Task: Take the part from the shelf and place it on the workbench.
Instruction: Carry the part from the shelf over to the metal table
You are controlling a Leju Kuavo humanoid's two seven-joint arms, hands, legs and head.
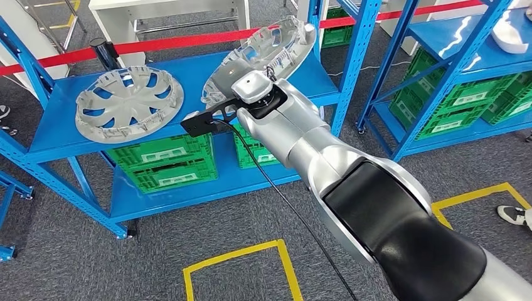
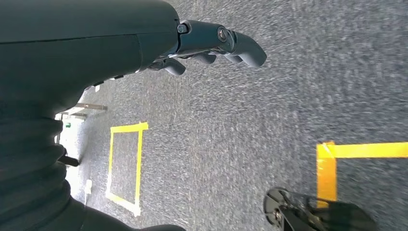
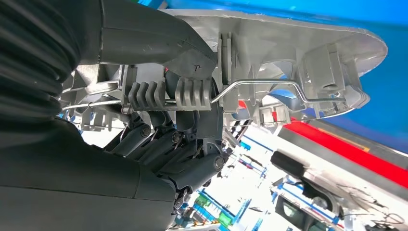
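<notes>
The right hand [image 3: 159, 120] gripped the tilted wheel cover [image 1: 270, 53] by its rim above the shelf [image 1: 56, 119]; light, rigid plastic, probably brittle. The left hand [image 2: 211, 45] hung empty, fingers apart.

Warehouse, blue shelving [image 1: 351, 56], green crates [image 1: 164, 162]

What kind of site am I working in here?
Likely a factory or warehouse parts-storage area: blue steel shelving holding silver wheel covers, green plastic crates on the lower shelf, and yellow tape squares marked on the grey carpet floor.
</notes>
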